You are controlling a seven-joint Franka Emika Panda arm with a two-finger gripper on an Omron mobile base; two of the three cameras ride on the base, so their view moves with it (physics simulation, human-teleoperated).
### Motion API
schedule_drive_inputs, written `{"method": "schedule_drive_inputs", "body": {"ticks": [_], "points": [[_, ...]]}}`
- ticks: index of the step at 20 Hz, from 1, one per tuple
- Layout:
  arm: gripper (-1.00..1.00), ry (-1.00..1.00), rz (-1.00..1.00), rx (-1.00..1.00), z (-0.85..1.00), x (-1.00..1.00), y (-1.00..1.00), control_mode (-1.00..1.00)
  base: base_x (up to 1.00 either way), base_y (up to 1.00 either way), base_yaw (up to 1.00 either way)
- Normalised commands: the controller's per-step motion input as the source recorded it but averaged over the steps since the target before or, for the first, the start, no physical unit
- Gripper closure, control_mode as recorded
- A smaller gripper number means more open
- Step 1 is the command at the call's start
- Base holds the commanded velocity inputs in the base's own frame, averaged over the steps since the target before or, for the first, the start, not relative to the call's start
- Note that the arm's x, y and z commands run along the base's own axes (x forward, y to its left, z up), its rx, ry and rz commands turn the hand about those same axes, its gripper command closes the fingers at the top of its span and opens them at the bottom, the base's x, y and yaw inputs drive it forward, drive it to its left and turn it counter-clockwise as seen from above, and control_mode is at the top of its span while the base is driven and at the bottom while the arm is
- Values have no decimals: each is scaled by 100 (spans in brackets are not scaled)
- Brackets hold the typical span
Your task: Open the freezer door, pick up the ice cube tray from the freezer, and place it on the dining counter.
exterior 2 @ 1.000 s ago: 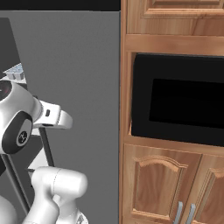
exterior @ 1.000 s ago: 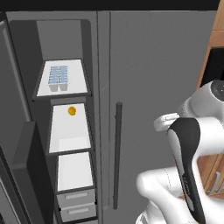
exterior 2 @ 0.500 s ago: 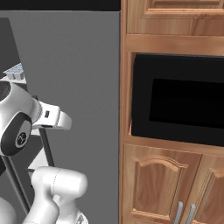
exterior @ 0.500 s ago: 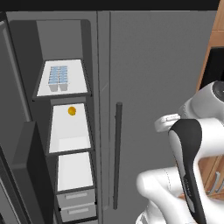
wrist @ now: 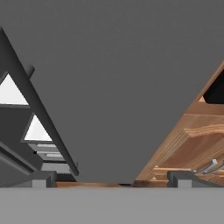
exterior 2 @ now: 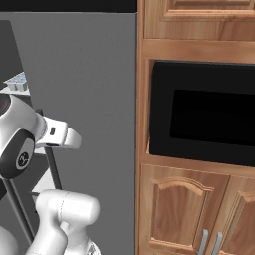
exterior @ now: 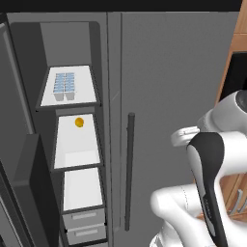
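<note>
Pincer (wrist: 112, 179) stands wide apart and empty, its 2 tips low in the hand view, facing the plain grey door (wrist: 118, 83). Up and to its left the freezer (exterior: 72, 144) is open, and the tray (exterior: 64, 87) sits on the top white shelf (exterior: 82, 99), well apart from the tips. It looks light, stiff and probably slick plastic; take it across the short sides at the rim, not the thin cell walls. Space above is open up to the freezer ceiling; go in level. A small orange thing (exterior: 79, 122) lies 1 shelf below. Wood cabinets (wrist: 192, 144) crowd the right.
</note>
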Motion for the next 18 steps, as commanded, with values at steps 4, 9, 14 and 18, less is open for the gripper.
{"method": "schedule_drive_inputs", "body": {"ticks": [4, 9, 14, 18], "points": [[-100, 0, 0, 0, 0, 0, 0, 100, -26, 3, -3], [-100, 0, 0, 0, 0, 0, 0, 100, -28, 40, -9], [-100, 0, 0, 0, 0, 0, 0, 100, -18, 53, -7], [-100, 0, 0, 0, 0, 0, 0, 100, 0, 71, 0]]}}
